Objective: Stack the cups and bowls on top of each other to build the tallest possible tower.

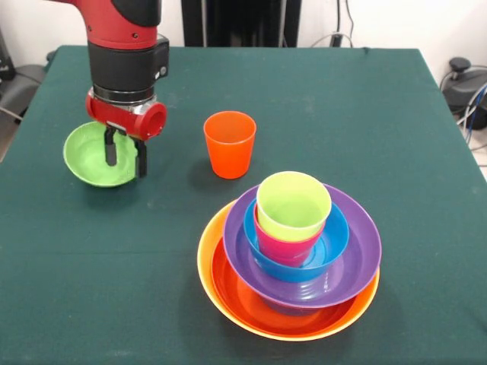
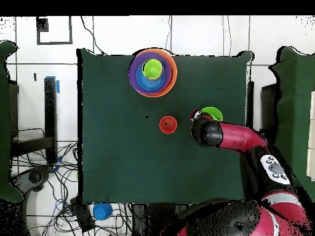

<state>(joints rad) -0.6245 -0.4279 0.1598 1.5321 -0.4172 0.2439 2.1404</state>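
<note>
The tower (image 1: 289, 258) stands at the front right: a yellow-orange bowl holds a red-orange bowl, a purple bowl (image 1: 358, 251), a blue bowl (image 1: 335, 243), the pinkish red cup (image 1: 285, 247) and the lime green cup (image 1: 293, 204), nested. The orange cup (image 1: 230, 143) stands upright alone in the middle. The small green bowl (image 1: 90, 156) lies at the left. My gripper (image 1: 126, 156) is open over its right side, one finger inside the bowl and one at its rim. In the overhead view I see the tower (image 2: 152, 72), orange cup (image 2: 168, 125), green bowl (image 2: 213, 113) and gripper (image 2: 197, 115). The big pink bowl is out of view.
The green table cloth (image 1: 380, 114) covers the whole table. A small blue round thing (image 2: 102, 211) lies off the table among cables near the robot's side. The arm (image 2: 240, 136) reaches in from the base over the table's edge.
</note>
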